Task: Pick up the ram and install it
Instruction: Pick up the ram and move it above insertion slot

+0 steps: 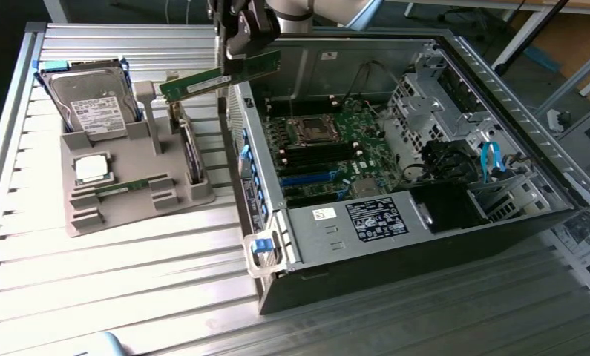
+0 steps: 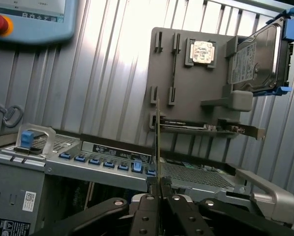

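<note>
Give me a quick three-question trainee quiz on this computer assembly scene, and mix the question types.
1. True or false: the gripper is shut on the long thin green ram stick, holding it in the air.
2. Which part lies flat on the grey plastic holder tray? A) square silver CPU chip B) cooling fan C) battery
3. Fill in: the black computer case lies with its side ____, so the green motherboard shows.
Key: 1 true; 2 A; 3 open.

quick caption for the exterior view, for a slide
Robot fingers hold the ram in the air between the grey parts stand and the open computer case.
</note>
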Motion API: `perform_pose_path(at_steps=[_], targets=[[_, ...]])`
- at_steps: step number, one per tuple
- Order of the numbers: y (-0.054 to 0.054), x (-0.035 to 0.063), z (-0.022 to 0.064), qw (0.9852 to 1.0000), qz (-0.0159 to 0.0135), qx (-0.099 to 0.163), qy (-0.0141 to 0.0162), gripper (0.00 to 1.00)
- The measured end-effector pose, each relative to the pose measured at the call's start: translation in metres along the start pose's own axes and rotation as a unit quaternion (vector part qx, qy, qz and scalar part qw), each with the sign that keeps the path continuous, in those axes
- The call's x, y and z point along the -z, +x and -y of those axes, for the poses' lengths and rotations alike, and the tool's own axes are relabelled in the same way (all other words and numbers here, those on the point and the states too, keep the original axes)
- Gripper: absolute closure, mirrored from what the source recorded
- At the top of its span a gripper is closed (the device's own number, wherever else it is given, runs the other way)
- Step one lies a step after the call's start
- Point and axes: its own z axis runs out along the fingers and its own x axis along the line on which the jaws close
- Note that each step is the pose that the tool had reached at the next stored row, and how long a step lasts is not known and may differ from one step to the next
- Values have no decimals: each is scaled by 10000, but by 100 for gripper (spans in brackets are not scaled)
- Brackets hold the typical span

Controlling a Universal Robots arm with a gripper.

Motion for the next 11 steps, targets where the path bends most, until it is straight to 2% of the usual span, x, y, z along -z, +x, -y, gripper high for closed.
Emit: perform_pose_path(at_steps=[9,11], targets=[[29,3,132,10000,-9,0,-2,88],[44,5,200,10000,-11,0,-2,88]])
